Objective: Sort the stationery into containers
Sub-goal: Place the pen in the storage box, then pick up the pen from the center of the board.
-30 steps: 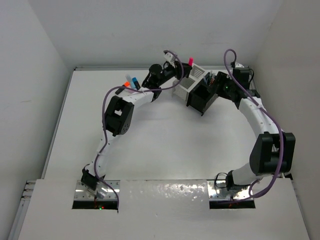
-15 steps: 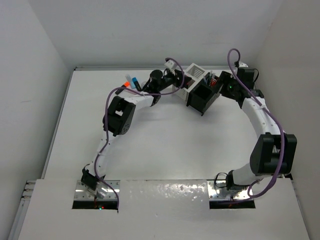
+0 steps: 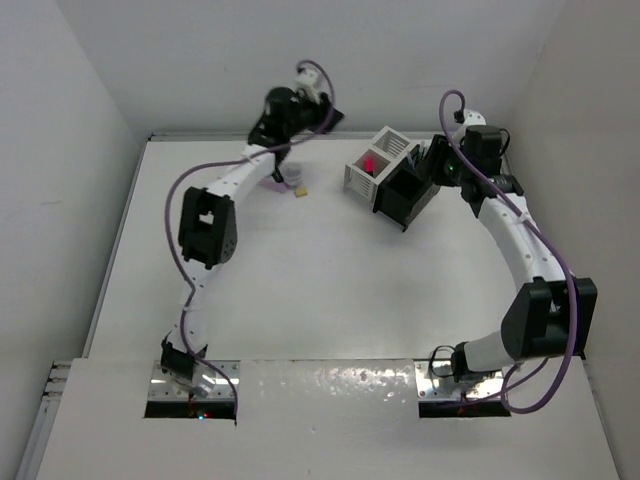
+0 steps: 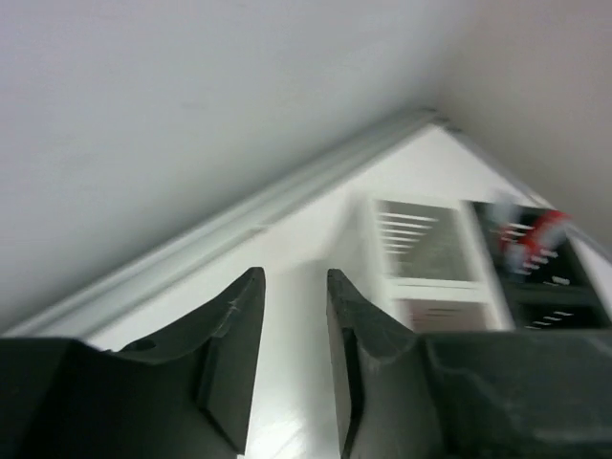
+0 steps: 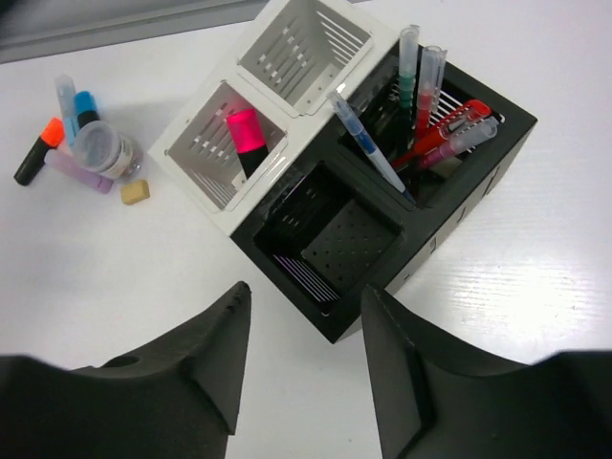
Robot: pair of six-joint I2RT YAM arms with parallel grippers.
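A white bench (image 3: 330, 290) carries a white box (image 5: 206, 143) joined to a black box (image 5: 335, 239), both with slotted sides. A pink highlighter (image 5: 244, 134) stands inside the white box. Several pens (image 5: 435, 124) lean in the black box compartment to the right of the white box.

To the left of the white box, well apart from it, lies a tight loose cluster:
- an orange highlighter (image 5: 38, 153)
- a blue highlighter (image 5: 84, 105)
- a clear jar with a lid
- a lilac highlighter (image 5: 81, 175)
- a tan eraser (image 5: 135, 191) just beside them

The left gripper (image 4: 294, 287) is raised to the left of the white box, above that cluster. Its jaws are a narrow gap apart with nothing between them. The right gripper (image 5: 304, 296) hovers over the joined boxes, moderately wide and empty.

Sorting looks partly done, and the step in hand appears to be fetching the next loose item. That likely calls for the left gripper to widen, tilt down over the cluster and single out one piece without scattering its touching neighbours.
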